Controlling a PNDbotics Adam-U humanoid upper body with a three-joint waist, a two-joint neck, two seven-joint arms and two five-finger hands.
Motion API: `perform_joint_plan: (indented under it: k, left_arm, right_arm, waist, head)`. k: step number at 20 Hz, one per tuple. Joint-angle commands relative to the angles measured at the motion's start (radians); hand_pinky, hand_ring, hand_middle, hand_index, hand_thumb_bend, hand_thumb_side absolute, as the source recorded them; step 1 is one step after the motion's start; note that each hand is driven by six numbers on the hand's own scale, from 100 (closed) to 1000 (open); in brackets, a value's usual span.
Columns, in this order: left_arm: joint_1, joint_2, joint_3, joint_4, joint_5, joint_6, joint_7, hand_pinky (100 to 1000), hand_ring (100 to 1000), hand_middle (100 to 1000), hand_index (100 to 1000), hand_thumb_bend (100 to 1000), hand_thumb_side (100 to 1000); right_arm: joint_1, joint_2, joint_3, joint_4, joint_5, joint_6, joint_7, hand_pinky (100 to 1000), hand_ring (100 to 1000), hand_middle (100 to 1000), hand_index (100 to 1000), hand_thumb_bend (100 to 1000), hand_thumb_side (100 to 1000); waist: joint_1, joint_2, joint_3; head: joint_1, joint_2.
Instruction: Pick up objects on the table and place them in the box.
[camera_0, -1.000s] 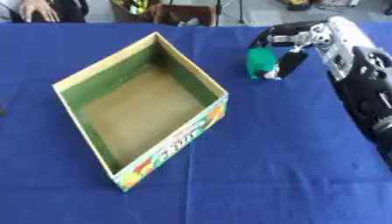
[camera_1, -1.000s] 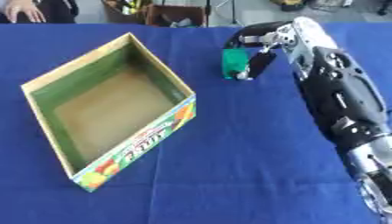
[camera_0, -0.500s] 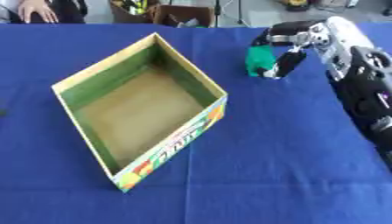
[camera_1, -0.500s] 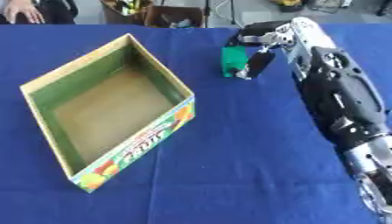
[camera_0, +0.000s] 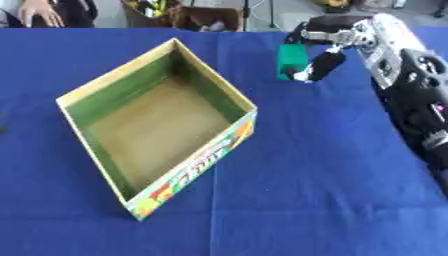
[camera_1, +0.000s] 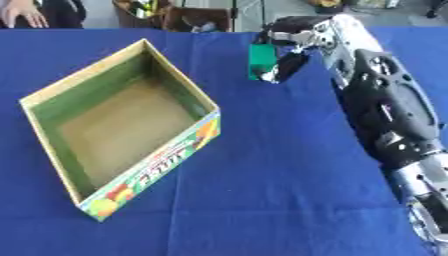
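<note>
Right hand (camera_0: 328, 42) at the far side of the worktop (camera_0: 324, 170), reaching in from the right, black arm (camera_1: 385, 107) running down the right edge of both views. Fingers and thumb curled round a small green block (camera_0: 291, 61), pinched between them and held upright. Hard to tell whether the block touches the blue cloth or hangs just above it. Dark thumb (camera_0: 322, 66) pressed against the block's near side, fingers wrapped over its top.

Open cardboard box (camera_0: 157, 125) left of centre, turned corner-on, well apart from the block. Green inner walls, brown floor, nothing inside. Near outer wall printed with fruit pictures and red lettering (camera_0: 197, 170), too blurred to read. Box flat on the cloth, its far corner (camera_0: 175, 41) pointing towards the back edge of the worktop.

Block beside the box's far right wall, outside it, to the right of the far corner.

Left hand out of sight in both views.

Beyond the back edge of the worktop: a person's hand (camera_0: 39, 11) at the upper left, touching none of the task's things, and some dark clutter (camera_0: 188, 15) at the top middle, not clear enough to name.
</note>
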Motion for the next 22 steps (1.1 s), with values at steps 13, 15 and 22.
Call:
perform_joint_plan:
  k: [13,15,22]
  left_arm:
    - [-0.003,0.010,0.000,-0.017,0.009,0.004,-0.001,688,685,729,855,100,1000]
    - [-0.004,0.010,-0.001,-0.017,0.010,0.004,-0.001,689,687,730,855,100,1000]
    - [-0.009,0.007,-0.004,-0.017,0.013,0.003,-0.002,690,686,729,854,100,1000]
  right_arm:
    - [-0.021,-0.029,0.096,-0.298,-0.184,0.118,-0.001,683,580,294,262,100,430]
    - [-0.024,-0.022,0.113,-0.337,-0.204,0.134,0.007,675,581,296,264,100,451]
    - [-0.035,0.055,0.158,-0.386,-0.224,0.149,0.021,680,575,290,265,100,440]
  waist:
    - [0.000,-0.055,-0.014]
    - [-0.002,-0.058,-0.011]
    - [-0.006,-0.068,0.008]
  head:
    - [0.002,0.013]
    - [0.000,0.015]
    - [-0.009,0.013]
